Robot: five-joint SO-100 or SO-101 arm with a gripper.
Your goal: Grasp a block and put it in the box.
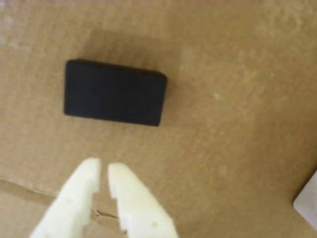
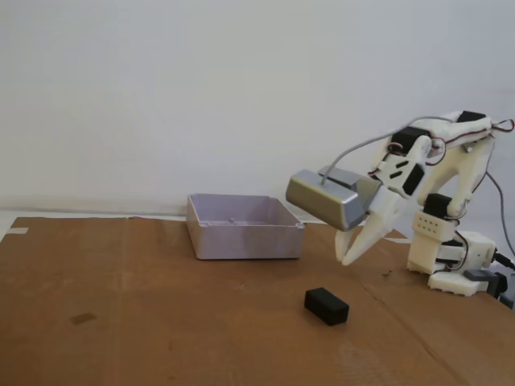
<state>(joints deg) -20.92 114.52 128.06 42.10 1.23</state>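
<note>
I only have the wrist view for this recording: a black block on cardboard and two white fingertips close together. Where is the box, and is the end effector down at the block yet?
Observer: The box sits at the back of the cardboard in the fixed view, left of the arm, apart from the block.
Operator: Anything in the box already?
Observer: I can't see its floor from that low angle; only the near wall and rim show.
Operator: And the end effector?
Observer: The end effector hangs above the cardboard, up and to the right of the block, not touching it, fingertips nearly together.
</note>
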